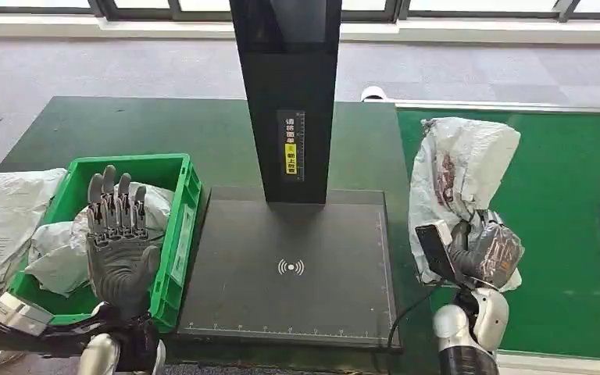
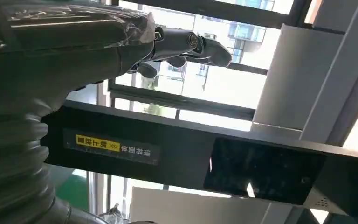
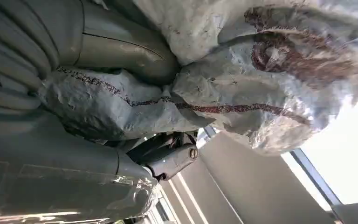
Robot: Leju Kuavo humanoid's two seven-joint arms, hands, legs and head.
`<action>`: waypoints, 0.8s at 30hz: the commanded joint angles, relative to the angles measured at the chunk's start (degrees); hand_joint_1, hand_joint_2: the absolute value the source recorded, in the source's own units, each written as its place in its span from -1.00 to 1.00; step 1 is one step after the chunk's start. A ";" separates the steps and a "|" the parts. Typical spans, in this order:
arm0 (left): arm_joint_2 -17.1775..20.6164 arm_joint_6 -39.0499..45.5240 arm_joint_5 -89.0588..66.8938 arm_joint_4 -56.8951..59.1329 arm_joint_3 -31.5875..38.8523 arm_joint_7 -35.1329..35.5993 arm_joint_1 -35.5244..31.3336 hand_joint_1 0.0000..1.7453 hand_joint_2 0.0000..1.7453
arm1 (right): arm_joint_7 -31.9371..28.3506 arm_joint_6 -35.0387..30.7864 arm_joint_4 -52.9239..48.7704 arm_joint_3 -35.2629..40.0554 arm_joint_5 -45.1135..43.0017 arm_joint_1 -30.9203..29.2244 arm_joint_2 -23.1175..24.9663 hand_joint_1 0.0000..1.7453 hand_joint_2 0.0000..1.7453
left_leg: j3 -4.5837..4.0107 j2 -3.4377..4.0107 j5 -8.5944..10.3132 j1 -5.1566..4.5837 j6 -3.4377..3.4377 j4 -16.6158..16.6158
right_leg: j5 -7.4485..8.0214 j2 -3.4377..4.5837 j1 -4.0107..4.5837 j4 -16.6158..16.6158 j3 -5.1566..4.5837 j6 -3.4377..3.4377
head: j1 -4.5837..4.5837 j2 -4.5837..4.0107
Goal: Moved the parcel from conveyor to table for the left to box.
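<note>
Right hand (image 1: 480,254) gripping the parcel (image 1: 457,176) at its lower end.
The parcel is standing up above that hand, over the green conveyor's (image 1: 570,203) edge beside the black scanner plate (image 1: 289,266); the left hand (image 1: 121,234) is hovering with fingers spread, holding nothing, over the green box (image 1: 180,234).

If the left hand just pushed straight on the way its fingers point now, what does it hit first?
Probably nothing soon. The left hand hangs open over the green bin, fingers pointing up. Its wrist view shows window beyond the fingertips, the black scanner column off to one side. Depth is unclear.
</note>
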 commanded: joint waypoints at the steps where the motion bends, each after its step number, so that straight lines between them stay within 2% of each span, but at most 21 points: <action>1: 1.42 -0.38 0.28 5.60 -1.55 -0.33 -3.96 -1.00 1.00 | -17.83 0.17 -22.20 -9.84 -7.11 3.64 9.07 1.00 1.00 | -0.13 -0.15 0.07 -0.10 0.03 0.00 | -0.01 -0.12 -0.11 0.08 -0.14 0.00 | 0.00 0.00; 4: 0.71 -1.67 -0.29 6.79 -0.81 -0.21 -4.95 -1.00 1.00 | -17.83 0.17 -23.06 -5.62 -7.51 5.19 9.07 1.00 1.00 | -0.09 -0.27 0.09 -0.07 0.01 -0.03 | -0.02 -0.22 -0.06 0.01 -0.07 -0.01 | 0.00 0.00; 5: 1.15 -1.30 -0.24 6.99 -1.19 -0.53 -5.14 -1.00 1.00 | -17.83 0.17 -21.75 -2.95 -7.30 5.49 9.07 1.00 1.00 | -0.05 -0.24 0.07 -0.06 0.02 -0.02 | -0.01 -0.18 -0.04 0.01 -0.02 0.00 | 0.00 0.00; 6: 1.62 -1.37 -0.07 7.35 -1.48 -0.71 -5.48 -1.00 1.00 | -16.99 0.17 -19.25 2.95 -9.19 5.91 6.46 1.00 1.00 | -0.03 -0.26 0.09 -0.05 0.04 -0.04 | 0.01 -0.19 -0.03 -0.04 0.01 0.01 | 0.00 0.00; 7: 1.91 -1.68 0.01 7.84 -1.55 -0.83 -5.95 -1.00 1.00 | -15.26 3.97 -18.44 10.72 -11.60 6.32 1.89 1.00 1.00 | 0.01 -0.09 0.06 -0.04 0.03 -0.06 | 0.05 -0.02 -0.02 -0.07 0.03 0.01 | 0.00 0.00; 9: 2.23 -2.32 0.09 8.81 -1.18 -1.04 -6.84 -1.00 1.00 | -13.50 13.89 -19.16 17.91 -18.75 6.57 -1.68 1.00 1.00 | 0.10 0.13 0.09 0.02 0.05 -0.18 | 0.17 0.21 0.04 -0.22 0.09 0.01 | 0.00 0.00; 12: 2.37 -2.31 0.11 8.87 -1.03 -1.00 -7.01 -1.00 1.00 | -13.47 13.70 -19.18 18.18 -18.53 6.69 -1.40 1.00 1.00 | -0.03 0.12 0.09 -0.04 0.03 -0.06 | 0.10 0.17 -0.02 -0.05 -0.05 0.01 | 0.00 0.00; 13: 2.31 -2.44 0.11 9.13 -0.94 -1.03 -7.16 -1.00 1.00 | -13.77 15.69 -19.63 18.99 -20.24 6.92 -1.97 1.00 1.00 | 0.00 0.09 0.14 -0.04 0.03 -0.12 | 0.14 0.15 -0.02 -0.11 -0.02 0.01 | 0.00 0.00; 15: 2.42 -3.14 0.09 9.54 -0.67 -1.19 -7.56 -1.00 1.00 | -13.91 24.03 -20.69 21.07 -23.12 7.62 -4.03 1.00 1.00 | 0.01 0.03 0.14 -0.03 0.03 -0.13 | 0.12 0.09 -0.01 -0.11 -0.03 0.00 | 0.00 0.00; 19: 2.64 -4.08 0.03 10.27 -0.07 -1.37 -7.95 -1.00 1.00 | -14.42 31.22 -19.98 23.15 -22.76 8.53 -5.42 1.00 1.00 | 0.06 -0.04 0.10 -0.03 0.05 -0.06 | 0.05 0.03 -0.01 -0.08 0.09 0.04 | 0.00 0.00; 24: 2.60 -4.47 -0.01 10.29 0.05 -1.40 -7.82 -1.00 1.00 | -14.54 32.54 -19.58 23.28 -22.53 8.25 -5.40 1.00 1.00 | 0.03 -0.03 0.11 -0.04 0.04 -0.06 | 0.06 0.03 -0.03 -0.06 0.05 0.03 | 0.00 0.00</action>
